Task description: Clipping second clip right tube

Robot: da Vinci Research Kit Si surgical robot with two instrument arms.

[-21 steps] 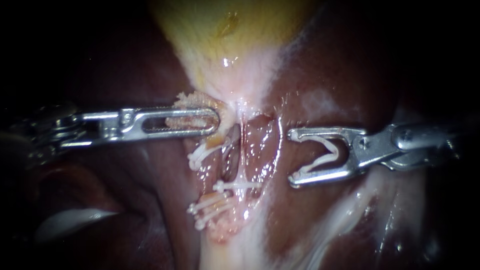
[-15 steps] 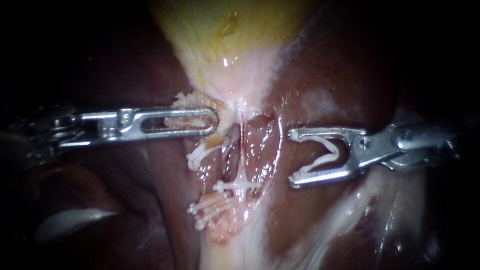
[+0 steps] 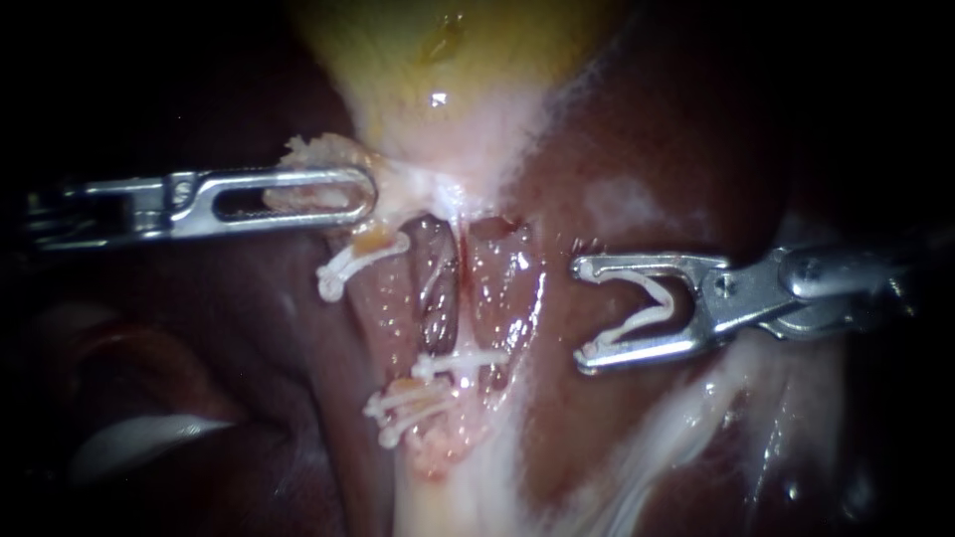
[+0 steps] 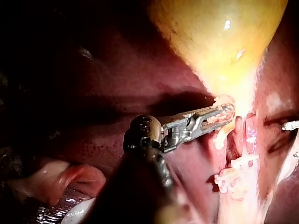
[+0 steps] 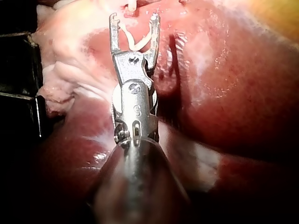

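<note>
Pulled up-left, my left instrument (image 3: 338, 194) clamps tissue (image 3: 308, 151), stretching the upright right tube (image 3: 461, 288); it lies left of my right instrument (image 3: 587, 313), spread jaws holding a clip (image 3: 647, 308).

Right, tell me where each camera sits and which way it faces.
Endoscope: close over the tubes, facing them; left instrument and right instrument enter from the sides.
Left wrist: behind left instrument gripping tissue, facing the gallbladder.
Right wrist: behind right instrument and its clip, facing the liver.
Shared: endoscope and left wrist show the gallbladder.
</note>
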